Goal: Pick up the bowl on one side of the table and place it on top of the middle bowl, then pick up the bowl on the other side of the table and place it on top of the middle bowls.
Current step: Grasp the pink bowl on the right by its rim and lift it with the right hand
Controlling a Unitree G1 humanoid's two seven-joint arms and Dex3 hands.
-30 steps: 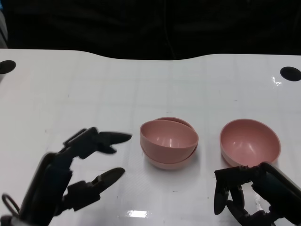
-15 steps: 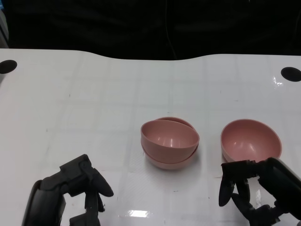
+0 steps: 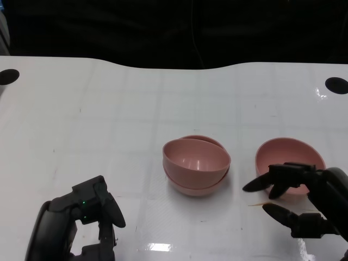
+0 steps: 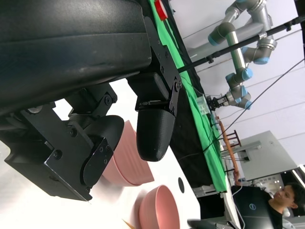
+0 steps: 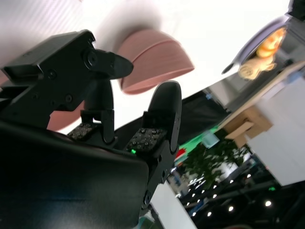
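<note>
At the table's near edge the left hand (image 3: 89, 215) sits curled and holding nothing, the right hand (image 3: 296, 201) is partly open just before the lone pink bowl (image 3: 290, 161), the stacked bowls (image 3: 196, 165) mid-table, and only the left wrist view shows a distant person (image 4: 286, 198).

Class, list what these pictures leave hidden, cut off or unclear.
- Lower bowl, head view: its inside is covered by the upper bowl.
- Right bowl, head view: near rim hidden by the right hand.
- Left hand, head view: cut off by the bottom edge.
- Right wrist view: bowls partly hidden behind the fingers.
</note>
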